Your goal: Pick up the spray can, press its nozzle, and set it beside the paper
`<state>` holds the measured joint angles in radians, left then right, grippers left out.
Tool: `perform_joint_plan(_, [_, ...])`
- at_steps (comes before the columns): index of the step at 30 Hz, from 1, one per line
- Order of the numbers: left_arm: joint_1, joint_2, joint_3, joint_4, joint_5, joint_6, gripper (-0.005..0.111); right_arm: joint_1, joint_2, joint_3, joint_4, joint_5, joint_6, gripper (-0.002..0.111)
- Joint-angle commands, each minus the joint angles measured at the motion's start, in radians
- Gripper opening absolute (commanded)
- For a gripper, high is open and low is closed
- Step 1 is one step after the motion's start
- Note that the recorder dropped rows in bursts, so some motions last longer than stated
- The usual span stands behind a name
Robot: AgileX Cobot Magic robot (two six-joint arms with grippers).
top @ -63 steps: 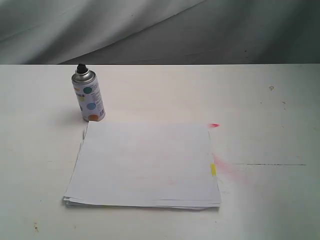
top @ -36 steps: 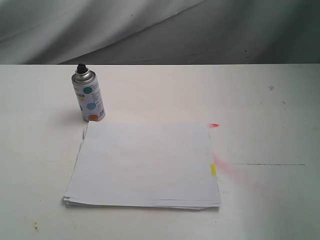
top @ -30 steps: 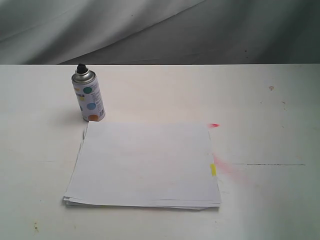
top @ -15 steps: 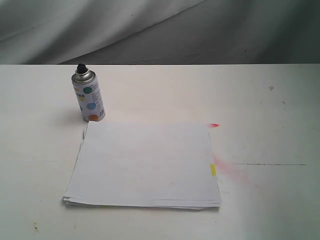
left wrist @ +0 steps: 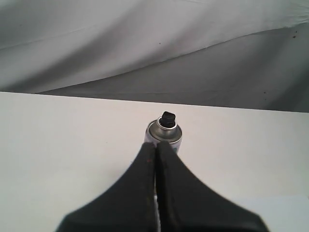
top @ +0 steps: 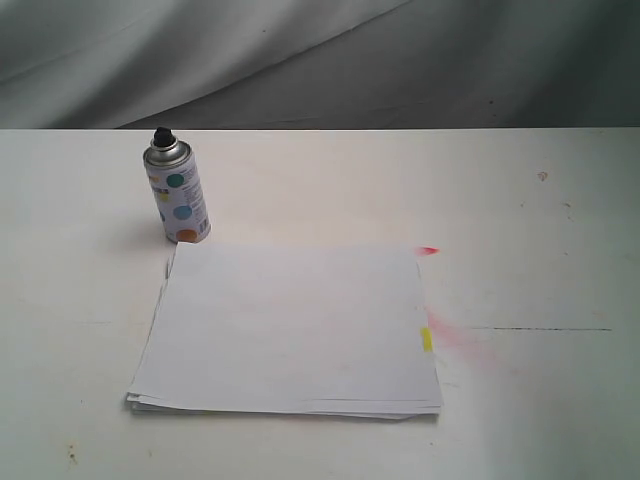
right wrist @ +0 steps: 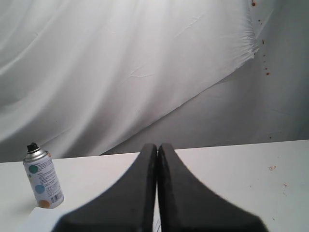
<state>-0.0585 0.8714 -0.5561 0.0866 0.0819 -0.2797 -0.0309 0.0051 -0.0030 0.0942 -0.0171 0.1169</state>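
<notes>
Silver-domed cylindrical spray can (top: 178, 200) beside flat paper (top: 288, 328)

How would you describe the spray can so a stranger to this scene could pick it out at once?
On the white table, find the flat stack of white paper. Just beyond its far left corner stands the spray can. It alone is cylindrical, with coloured dots, a silver shoulder and a black nozzle.

The left gripper (left wrist: 155, 147) and right gripper (right wrist: 157, 146) each have 2 jaws pressed together.
</notes>
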Motion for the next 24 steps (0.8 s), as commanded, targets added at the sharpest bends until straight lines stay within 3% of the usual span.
perform_joint_plan(1, [-0.005, 0.001, -0.009, -0.017, -0.001, -0.008, 0.001, -0.006, -0.005, 0.003, 0.003, -0.005, 0.000, 0.000])
perform_joint_plan(12, [-0.003, 0.001, -0.009, 0.006, -0.052, -0.006, 0.001, -0.006, -0.005, 0.003, 0.003, -0.005, 0.000, 0.000])
perform_joint_plan(16, [-0.003, 0.017, -0.009, -0.046, 0.012, -0.011, 0.000, -0.006, -0.005, 0.003, 0.003, -0.005, 0.000, 0.000])
perform_joint_plan(19, [-0.005, 0.126, -0.009, -0.046, 0.035, 0.001, 0.000, -0.006, -0.005, 0.003, 0.003, -0.005, 0.000, 0.000])
perform_joint_plan(21, [-0.005, 0.217, -0.004, -0.046, -0.023, 0.022, 0.000, -0.006, -0.005, 0.003, 0.003, -0.005, 0.000, 0.000])
perform_joint_plan(24, [-0.005, 0.323, 0.027, -0.029, -0.221, 0.026, 0.000, -0.006, -0.005, 0.003, 0.003, -0.005, 0.000, 0.000])
